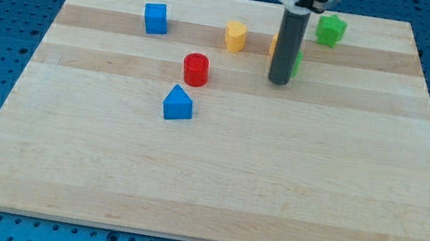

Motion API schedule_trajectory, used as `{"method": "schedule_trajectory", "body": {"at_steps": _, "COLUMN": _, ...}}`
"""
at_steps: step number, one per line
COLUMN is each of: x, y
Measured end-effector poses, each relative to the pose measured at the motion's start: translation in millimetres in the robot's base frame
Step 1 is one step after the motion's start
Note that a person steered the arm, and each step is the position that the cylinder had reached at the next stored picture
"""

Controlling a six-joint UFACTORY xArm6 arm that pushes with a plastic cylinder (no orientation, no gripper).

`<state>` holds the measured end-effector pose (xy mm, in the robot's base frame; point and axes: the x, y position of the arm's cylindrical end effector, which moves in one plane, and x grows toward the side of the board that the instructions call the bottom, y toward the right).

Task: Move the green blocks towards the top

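Observation:
My tip [279, 82] rests on the wooden board [186, 186], right of centre in the upper part. A green cylinder [297, 62] sits just behind the rod, mostly hidden; only a sliver shows at the rod's right edge. A green star-shaped block [330, 29] lies near the board's top edge, up and right of my tip and apart from it.
A yellow block [235, 35] lies left of the rod. An orange block [273, 44] peeks out at the rod's left edge. A red cylinder [196, 69], a blue triangular block [178, 103] and a blue cube [156, 18] lie further to the left.

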<state>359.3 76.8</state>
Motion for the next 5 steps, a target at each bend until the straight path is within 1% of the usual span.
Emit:
{"method": "schedule_trajectory", "body": {"at_steps": 2, "x": -42, "y": 35}}
{"method": "schedule_trajectory", "body": {"at_steps": 3, "x": -48, "y": 42}}
{"method": "schedule_trajectory", "body": {"at_steps": 4, "x": -58, "y": 26}}
{"method": "schedule_trajectory", "body": {"at_steps": 5, "x": -71, "y": 24}}
